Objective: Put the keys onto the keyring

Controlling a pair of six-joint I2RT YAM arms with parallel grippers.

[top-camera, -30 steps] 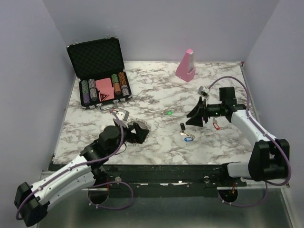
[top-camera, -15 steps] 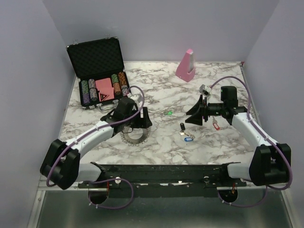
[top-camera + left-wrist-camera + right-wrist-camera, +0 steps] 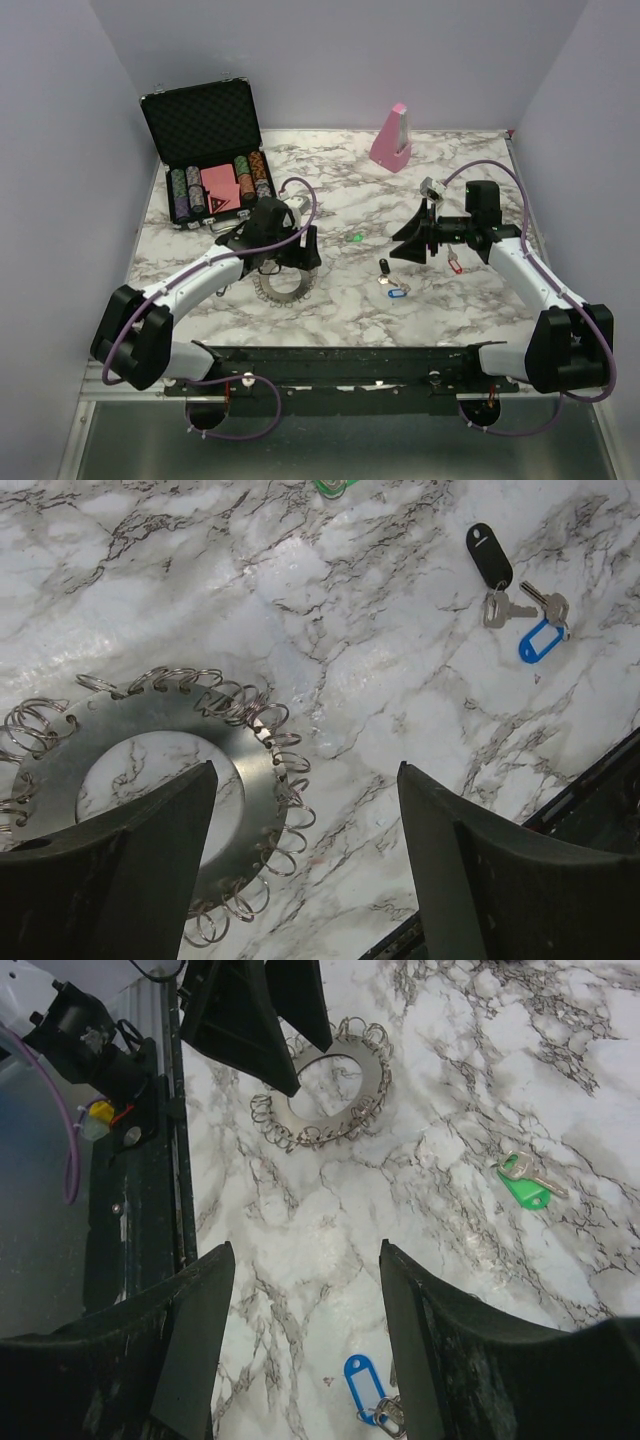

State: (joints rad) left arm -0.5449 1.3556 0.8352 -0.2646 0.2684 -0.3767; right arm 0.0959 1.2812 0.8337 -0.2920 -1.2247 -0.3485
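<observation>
**Two end effectors spread wide, every key loose on the marble**

Four keys lie apart from the keyring [image 3: 283, 287], which rests flat on the marble tabletop [image 3: 340, 315] left of centre, its rim fringed with small wire loops. None of the loops visibly carries a key.

The left end effector [image 3: 293, 262] sits directly over the far part of the ring with its fingers released and well spread. In the left wrist view the keyring [image 3: 150, 718] lies partly under the left-hand finger [image 3: 130, 880], while the other finger is over bare marble. Neither fingertip touches the metal.

The black-headed key [image 3: 384, 266] and the blue-tagged key [image 3: 397, 291] lie just beside each other near the middle of the tabletop, to the right of the ring. The green-tagged key [image 3: 356, 238] lies alone, farther back. The red-tagged key [image 3: 455, 265] lies near the right arm's wrist.

The right end effector [image 3: 415, 245] is held above the marble between the green and red tags, released and holding nothing. Its wrist camera looks across at the keyring [image 3: 325, 1120], with the green tag [image 3: 525, 1188] to one side and the blue tag [image 3: 360, 1375] low between its fingers.

At the back left an open case [image 3: 205, 125] holds poker chips [image 3: 185, 190]. A pink wedge block [image 3: 392, 135] stands at the back, right of centre.
</observation>
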